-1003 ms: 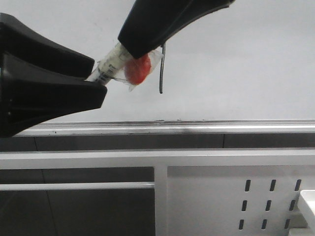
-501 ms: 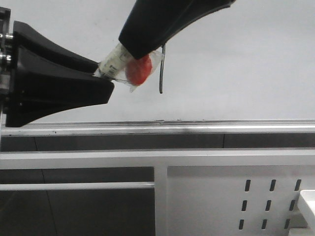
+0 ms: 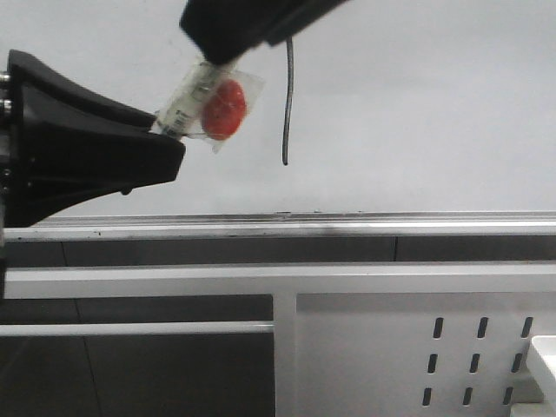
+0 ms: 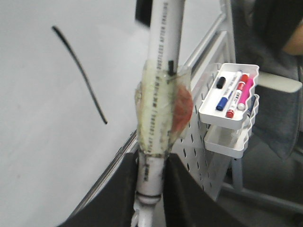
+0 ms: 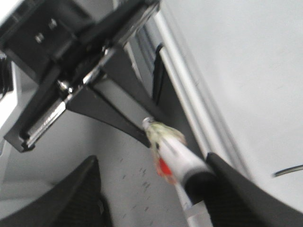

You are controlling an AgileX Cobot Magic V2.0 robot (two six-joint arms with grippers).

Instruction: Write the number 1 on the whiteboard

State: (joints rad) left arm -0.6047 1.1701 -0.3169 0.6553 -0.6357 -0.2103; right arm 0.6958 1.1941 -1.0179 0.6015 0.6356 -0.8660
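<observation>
The whiteboard (image 3: 417, 113) fills the back and bears the number 1 (image 3: 288, 104), a thin near-vertical black stroke. The stroke also shows in the left wrist view (image 4: 80, 75). The marker pen (image 3: 213, 102) is white, wrapped in clear tape over a red patch. My left gripper (image 3: 169, 130) comes in from the left and is shut on the pen's lower end (image 4: 150, 175). My right gripper (image 3: 221, 43) hangs over the pen's upper end from above. Its jaws stand wide apart (image 5: 151, 158), with the pen (image 5: 175, 156) lying against one finger. The pen sits left of the stroke.
A silver rail (image 3: 347, 224) runs along the board's lower edge. Below it is a white perforated metal panel (image 3: 391, 347). A white tray (image 4: 232, 94) holding several markers hangs on that panel, its corner showing in the front view (image 3: 543, 356).
My right gripper has moved up and to the left, uncovering more of the stroke. The pen has shifted left and up with it. My left gripper has drawn back slightly to the left.
</observation>
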